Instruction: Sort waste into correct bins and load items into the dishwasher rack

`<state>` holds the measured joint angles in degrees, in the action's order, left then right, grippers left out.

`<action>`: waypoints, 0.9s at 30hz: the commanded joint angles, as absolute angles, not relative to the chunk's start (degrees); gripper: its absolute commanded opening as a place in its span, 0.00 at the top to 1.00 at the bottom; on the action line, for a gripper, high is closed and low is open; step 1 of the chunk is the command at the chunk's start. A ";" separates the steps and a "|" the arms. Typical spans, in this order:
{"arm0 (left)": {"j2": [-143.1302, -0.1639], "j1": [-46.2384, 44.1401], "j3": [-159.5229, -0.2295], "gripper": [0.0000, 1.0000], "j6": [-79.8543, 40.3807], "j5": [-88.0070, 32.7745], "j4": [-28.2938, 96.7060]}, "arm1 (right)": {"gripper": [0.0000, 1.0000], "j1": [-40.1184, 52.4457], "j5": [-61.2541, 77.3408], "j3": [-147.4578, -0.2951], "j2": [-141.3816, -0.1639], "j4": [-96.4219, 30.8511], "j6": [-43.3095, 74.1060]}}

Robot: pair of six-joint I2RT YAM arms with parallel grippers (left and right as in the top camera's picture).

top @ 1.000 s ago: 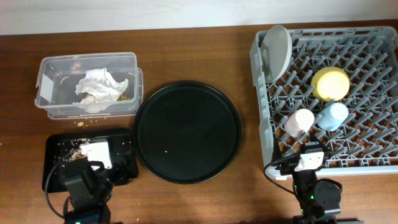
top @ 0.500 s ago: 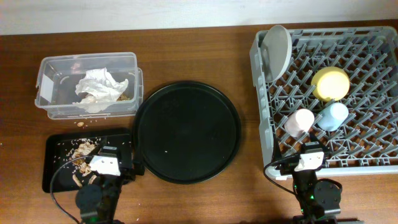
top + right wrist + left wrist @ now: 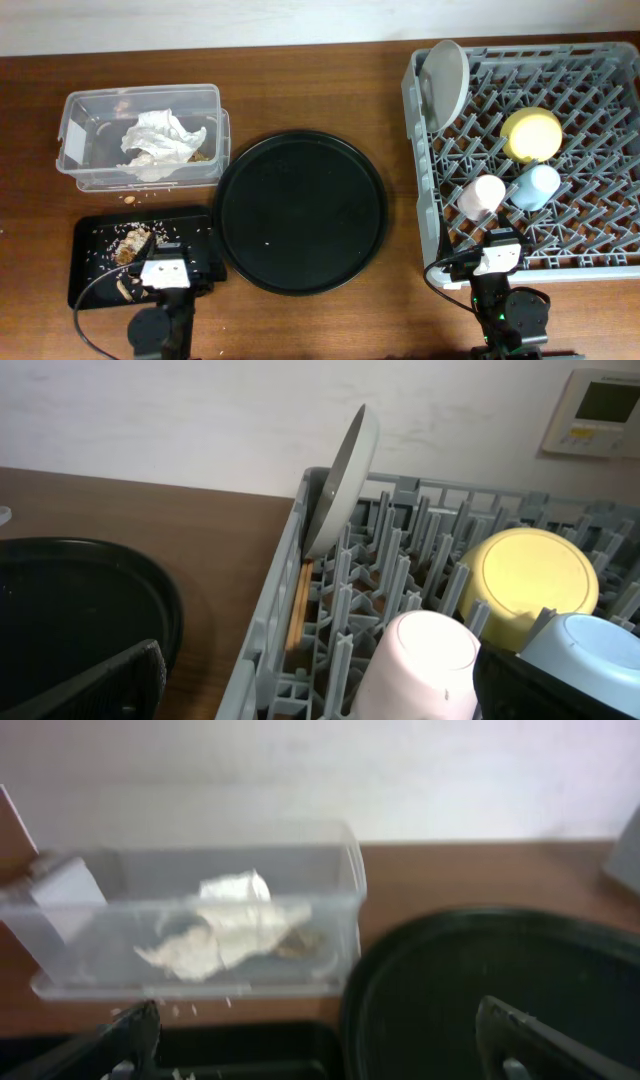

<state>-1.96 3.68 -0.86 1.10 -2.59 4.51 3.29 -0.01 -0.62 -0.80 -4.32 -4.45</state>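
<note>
Grey rack [image 3: 420,200] holds the plate [image 3: 445,80], bowl [image 3: 531,133], pink cup [image 3: 489,192], blue cup [image 3: 537,185] and chopsticks [image 3: 299,605]. The napkin [image 3: 160,140] lies in the clear box [image 3: 70,150], scraps [image 3: 130,245] in the black tray [image 3: 85,290]. Both pairs of jaws stand apart, empty. A few crumbs [image 3: 130,200] on the surface [image 3: 300,70] beside the box risk being overlooked, or scattered by a low sweep.

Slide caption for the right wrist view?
Loaded rack: plate on edge at the corner, chopsticks beside it, yellow bowl, pink cup and blue cup inside.
</note>
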 commanded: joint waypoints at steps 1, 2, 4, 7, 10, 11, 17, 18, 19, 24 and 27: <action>-0.30 3.29 -0.51 0.01 1.80 -1.06 4.82 | 0.01 2.92 -0.49 -0.32 -0.25 -4.71 -3.79; -0.30 3.01 -0.51 0.01 1.80 -1.06 4.82 | 0.01 2.92 -0.49 -0.32 -0.25 -4.71 -3.79; -0.30 2.15 -0.51 0.01 1.83 -0.99 4.82 | 0.01 2.92 -0.49 -0.32 -0.25 -4.71 -3.79; -0.30 1.15 -0.51 0.01 1.83 -0.99 4.82 | 0.01 2.92 -0.49 -0.32 -0.25 -4.71 -3.79; -0.30 1.13 -0.51 0.01 1.83 -1.02 4.82 | 0.01 2.92 -0.49 -0.32 -0.25 -4.71 -3.79; -0.30 1.17 -0.51 0.01 1.80 -1.02 4.82 | 0.01 2.92 -0.49 -0.32 -0.25 -4.71 -3.79; -0.30 1.17 -0.51 0.01 1.80 -0.64 4.82 | 0.01 2.92 -0.49 -0.32 -0.25 -4.71 -3.79; -0.30 1.17 -0.51 0.01 1.80 -0.64 4.82 | 0.01 2.92 -0.49 -0.32 -0.25 -4.71 -3.79; -0.30 1.17 -0.51 0.01 1.80 -0.62 4.80 | 0.01 2.92 -0.49 -0.32 -0.25 -4.71 -3.79; -0.34 1.17 -0.51 0.01 1.80 -0.62 4.80 | 0.01 2.92 -0.49 -0.32 -0.25 -4.71 -3.79; -0.34 1.17 -0.51 0.01 1.80 -0.62 4.80 | 0.01 2.92 -0.49 -0.32 -0.25 -4.71 -3.79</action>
<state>-0.84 1.39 -0.86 1.10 -1.41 4.58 3.29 -0.01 -0.62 -0.80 -4.29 -4.45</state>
